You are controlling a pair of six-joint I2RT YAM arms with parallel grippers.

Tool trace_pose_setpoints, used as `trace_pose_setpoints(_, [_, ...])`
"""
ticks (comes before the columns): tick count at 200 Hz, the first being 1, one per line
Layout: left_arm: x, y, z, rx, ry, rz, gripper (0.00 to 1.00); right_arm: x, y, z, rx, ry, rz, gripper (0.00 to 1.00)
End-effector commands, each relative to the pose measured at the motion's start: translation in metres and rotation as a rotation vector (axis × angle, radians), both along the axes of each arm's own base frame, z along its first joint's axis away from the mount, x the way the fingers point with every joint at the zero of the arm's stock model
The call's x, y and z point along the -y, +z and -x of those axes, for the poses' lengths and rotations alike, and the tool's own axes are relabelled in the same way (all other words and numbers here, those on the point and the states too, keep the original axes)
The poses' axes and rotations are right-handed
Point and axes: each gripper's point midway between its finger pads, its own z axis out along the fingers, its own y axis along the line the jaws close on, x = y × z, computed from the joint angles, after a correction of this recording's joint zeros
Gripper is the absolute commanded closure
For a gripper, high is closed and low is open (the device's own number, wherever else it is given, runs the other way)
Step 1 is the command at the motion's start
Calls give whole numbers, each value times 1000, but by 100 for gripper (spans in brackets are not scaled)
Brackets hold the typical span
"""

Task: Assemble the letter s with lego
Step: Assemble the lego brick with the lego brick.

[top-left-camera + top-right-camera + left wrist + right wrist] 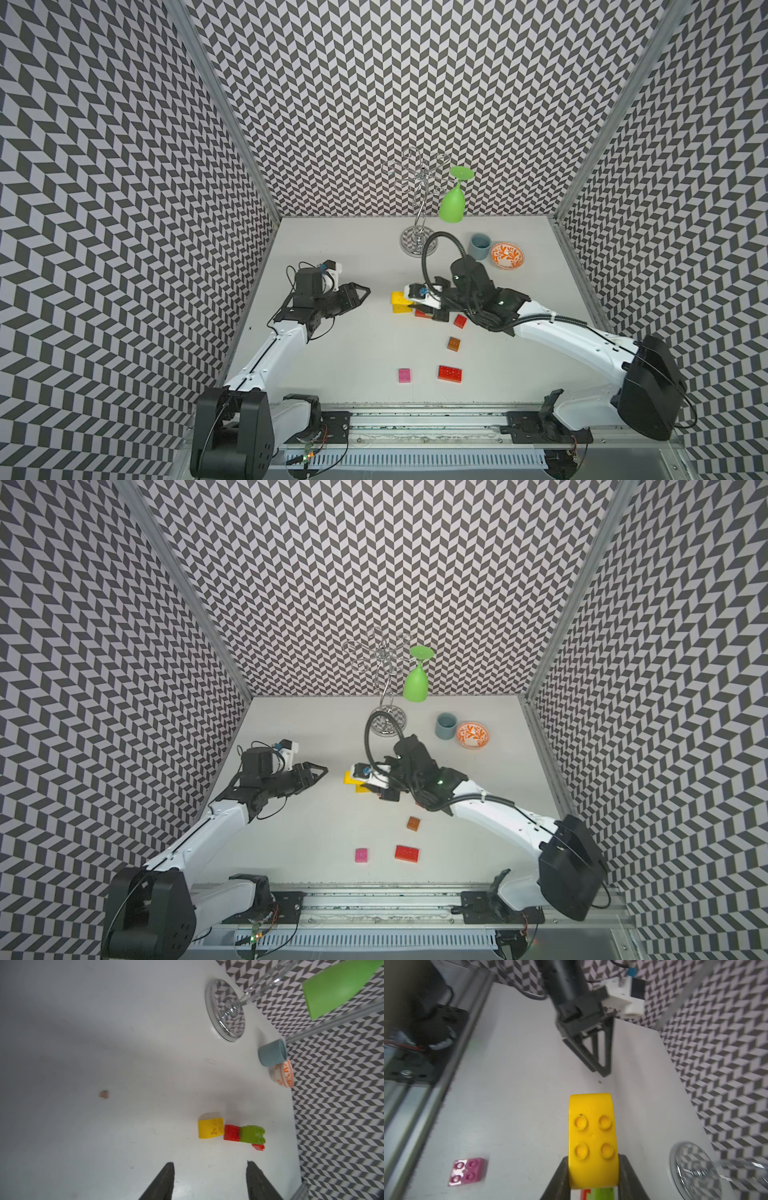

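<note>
My right gripper (593, 1156) is shut on a yellow rounded lego brick (592, 1138), one finger on each side of its near end. Just behind that brick, a lime green piece (604, 1193) and a bit of red show. In a top view the yellow brick (400, 301) sits mid-table under the right gripper (419, 297). The left wrist view shows yellow (211, 1128), red (231, 1132) and lime green (252, 1134) bricks in a row. My left gripper (209, 1162) is open and empty, left of the bricks (365, 293). Loose small red (460, 321), brown (454, 343), pink (404, 375) and long red (450, 373) bricks lie nearer the front.
At the back stand a wire glass rack (417, 243) with a green goblet (453, 203) hanging from it, a blue-grey cup (479, 246) and an orange patterned bowl (507, 255). Patterned walls close three sides. A metal rail (415, 419) runs along the front.
</note>
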Motion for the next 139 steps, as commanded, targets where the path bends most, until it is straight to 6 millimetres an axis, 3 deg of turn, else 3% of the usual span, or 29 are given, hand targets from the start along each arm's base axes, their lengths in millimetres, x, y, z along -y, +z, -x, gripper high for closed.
trace_pose_setpoints(1, [44,24,-3,54,-120,166,37,44,-20,-15,-12,-86,85,92])
trace_pose_setpoints(36, [76,9,-6,29,-210,231,24,69,-30,-33,-46,-143,54,92])
trace_pose_setpoints(106, [98,-6,-5,37,-302,282,14,52,-76,-41,-256,-113,66,92])
trace_pose_setpoints(139, [103,-15,-2,22,-326,299,12,51,-80,-40,-242,-90,75,92])
